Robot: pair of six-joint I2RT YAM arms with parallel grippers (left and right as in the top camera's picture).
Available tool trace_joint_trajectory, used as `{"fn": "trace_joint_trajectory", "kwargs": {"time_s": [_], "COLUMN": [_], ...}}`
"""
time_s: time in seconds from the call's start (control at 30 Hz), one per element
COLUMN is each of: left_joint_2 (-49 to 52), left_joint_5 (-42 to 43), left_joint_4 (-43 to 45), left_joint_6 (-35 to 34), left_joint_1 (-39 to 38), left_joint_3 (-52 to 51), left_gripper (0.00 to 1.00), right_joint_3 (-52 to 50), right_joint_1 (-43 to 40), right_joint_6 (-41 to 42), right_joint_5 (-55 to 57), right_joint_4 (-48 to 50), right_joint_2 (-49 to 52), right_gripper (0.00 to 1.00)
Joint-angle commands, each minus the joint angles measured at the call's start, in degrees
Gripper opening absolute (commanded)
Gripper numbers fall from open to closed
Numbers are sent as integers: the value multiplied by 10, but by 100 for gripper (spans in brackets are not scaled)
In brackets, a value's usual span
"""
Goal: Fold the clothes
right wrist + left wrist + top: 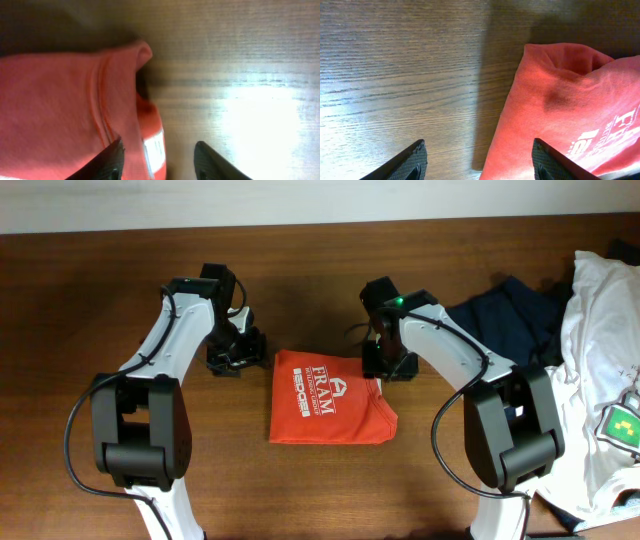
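Two open, empty sets, left fingers (411, 163) and right fingers (106, 163), flank the folded T-shirt (330, 408).

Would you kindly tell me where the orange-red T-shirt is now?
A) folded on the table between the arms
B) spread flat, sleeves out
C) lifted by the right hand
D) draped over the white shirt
A: the overhead view shows the orange-red T-shirt lying as a compact folded rectangle on the table, between the open left hand and open right hand.

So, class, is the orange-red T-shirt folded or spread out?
Folded. The orange-red T-shirt lies as a compact rectangle, no sleeves sticking out; the right wrist view shows stacked layers at its edge.
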Motion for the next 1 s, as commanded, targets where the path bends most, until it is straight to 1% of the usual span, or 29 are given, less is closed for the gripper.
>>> {"fn": "trace_joint_trajectory", "kwargs": {"time_s": [0.0, 0.03, 0.07, 0.1, 0.13, 0.2, 0.27, 0.33, 0.37, 0.4, 0.43, 0.47, 0.5, 0.57, 0.6, 0.63, 0.7, 0.73, 0.77, 0.8, 0.87, 0.9, 0.97], "left_joint_2": [4, 4, 4, 4, 5, 18, 57, 85, 99, 101, 100, 100, 100, 100, 100, 100, 100, 100, 100, 101, 101, 101, 101], "left_joint_5": [-1, 16, 90, 139, 138, 138, 168, 168, 168, 167, 163, 147, 111, 100, 98, 98, 98, 98, 98, 98, 97, 97, 90], "left_joint_4": [3, 4, 10, 15, 21, 27, 29, 38, 44, 48, 52, 52, 52, 56, 67, 101, 164, 193, 203, 208, 215, 222, 222], "left_joint_6": [12, 23, 73, 132, 157, 159, 204, 210, 216, 216, 216, 207, 165, 124, 90, 49, -15, -66, -113, -160, -223, -238, -238], "left_joint_1": [-2, -2, -2, -2, -2, -4, -14, -28, -45, -56, -61, -45, -13, 52, 98, 171, 278, 342, 381, 417, 477, 498, 520], "left_joint_3": [0, 5, 6, 5, 5, 5, 5, 5, 5, 5, 5, 9, 23, 58, 81, 99, 101, 101, 101, 101, 101, 101, 100], "left_gripper": [67, 67, 70, 80, 85, 85, 85, 85, 82, 70, 24, 0, 0, 0, 0, 0, 0, 0, 0, 0, 0, 0, 1], "right_joint_3": [11, 22, 38, 46, 47, 47, 47, 47, 47, 47, 47, 47, 47, 47, 47, 47, 47, 47, 47, 47, 47, 47, 47], "right_joint_1": [-2, -13, -33, -48, -58, -65, -65, -65, -65, -65, -65, -65, -66, -66, -65, -66, -65, -65, -65, -65, -65, -65, -65], "right_joint_6": [10, 10, 8, 5, -2, -15, -15, -15, -15, -15, -17, -16, -17, -17, -16, -17, -16, -16, -17, -16, -16, -16, -16], "right_joint_5": [14, 16, 16, 16, 16, 16, 15, 16, 16, 16, 18, 25, 36, 44, 44, 45, 44, 44, 44, 44, 44, 44, 44], "right_joint_4": [-50, -74, -101, -115, -124, -136, -138, -138, -138, -139, -139, -143, -146, -150, -149, -149, -149, -149, -149, -149, -149, -149, -149], "right_joint_2": [-8, -21, -52, -80, -101, -127, -127, -127, -127, -127, -127, -127, -127, -127, -127, -127, -127, -127, -127, -127, -127, -127, -127], "right_gripper": [57, 58, 58, 59, 59, 59, 59, 59, 59, 59, 59, 59, 59, 59, 60, 60, 60, 60, 60, 60, 60, 60, 60]}}
